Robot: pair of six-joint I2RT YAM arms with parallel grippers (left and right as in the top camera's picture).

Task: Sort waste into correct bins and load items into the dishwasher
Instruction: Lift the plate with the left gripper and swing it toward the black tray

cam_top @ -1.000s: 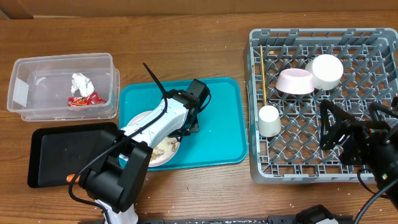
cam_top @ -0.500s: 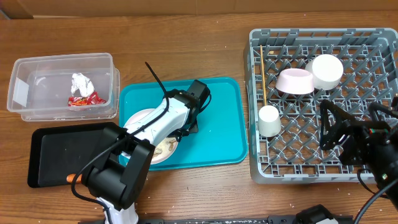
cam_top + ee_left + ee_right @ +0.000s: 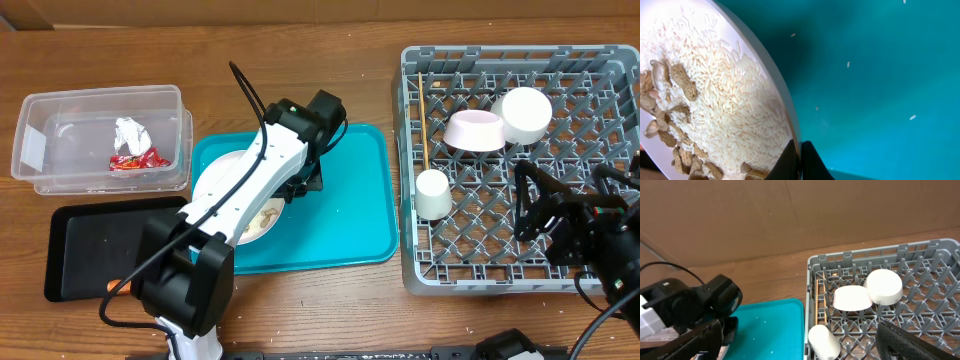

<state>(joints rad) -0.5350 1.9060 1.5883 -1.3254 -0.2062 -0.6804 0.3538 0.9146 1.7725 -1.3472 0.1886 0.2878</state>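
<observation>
My left gripper (image 3: pixel 801 161) is shut on the rim of the round white plate (image 3: pixel 786 102), which holds beige rice (image 3: pixel 725 90) and brown food scraps (image 3: pixel 680 85). In the overhead view the plate (image 3: pixel 228 195) is tilted over the teal tray (image 3: pixel 350 225), with my left gripper (image 3: pixel 303 186) at its right edge. My right gripper (image 3: pixel 545 215) is open and empty above the grey rack (image 3: pixel 500 265). The rack holds two bowls (image 3: pixel 473 130) (image 3: pixel 527 112), a cup (image 3: pixel 433 194) and chopsticks (image 3: pixel 423 120).
The clear container (image 3: pixel 60 115) at the left holds a white wrapper (image 3: pixel 130 132) and a red wrapper (image 3: pixel 135 159). The black tray (image 3: pixel 95 245) lies in front of it, with a bit of orange carrot (image 3: pixel 117 286) at its front edge. Rice grains dot the teal tray (image 3: pixel 880 75).
My left arm has risen and swung toward the back with the plate's rim in its grip; the plate has lifted and tilted. My right arm has not moved.
</observation>
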